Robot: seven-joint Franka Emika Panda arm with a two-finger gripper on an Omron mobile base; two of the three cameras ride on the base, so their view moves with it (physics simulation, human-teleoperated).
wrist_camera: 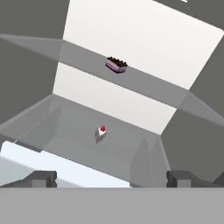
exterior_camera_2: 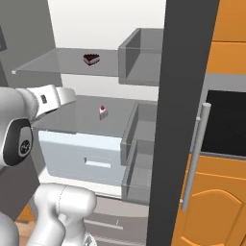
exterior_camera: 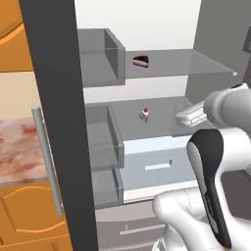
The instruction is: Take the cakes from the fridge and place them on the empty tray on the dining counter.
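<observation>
Finger tips (wrist_camera: 43, 178) set wide apart, nothing between them. Gripper (wrist_camera: 111, 179) hangs in front of the open fridge (exterior_camera: 147, 29). White cherry-topped cake (wrist_camera: 100, 132) on lower shelf; chocolate cake (wrist_camera: 116, 64) on shelf above, seemingly around the middle of its depth.

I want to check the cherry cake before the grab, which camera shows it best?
The hand view: the white cherry cake sits near the centre on the lower fridge shelf, unobstructed between the open jaws. Both base views show it too, but small and farther off, at and.
</observation>
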